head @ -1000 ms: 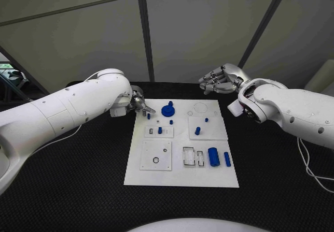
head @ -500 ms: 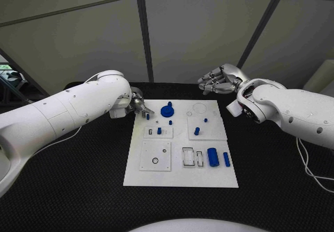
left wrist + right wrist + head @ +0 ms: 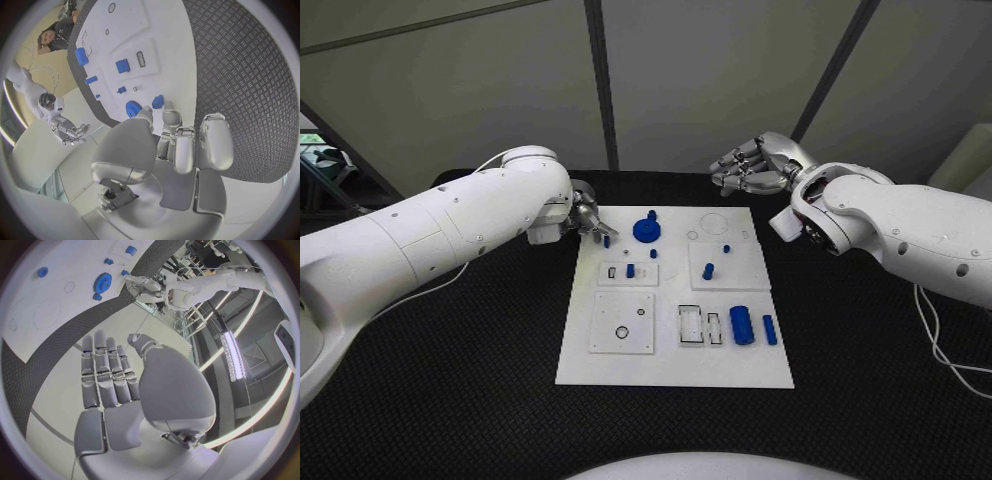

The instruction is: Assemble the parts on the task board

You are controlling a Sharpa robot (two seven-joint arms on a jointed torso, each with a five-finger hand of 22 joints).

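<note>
Left hand point(image 3: 589, 222) hovered at the far left corner of the white rectangular task board point(image 3: 678, 366), over a small blue peg point(image 3: 158, 102) just beside the blue gear point(image 3: 648, 230). Right hand point(image 3: 754, 165) hung beyond the board's far edge, fingers curled in, holding nothing.

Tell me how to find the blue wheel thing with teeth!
Look at the white board in the middle of the black table, then at its far end, near the left hand. The gear stands there: round, toothed, far wider than the little blue pegs beside it.
</note>
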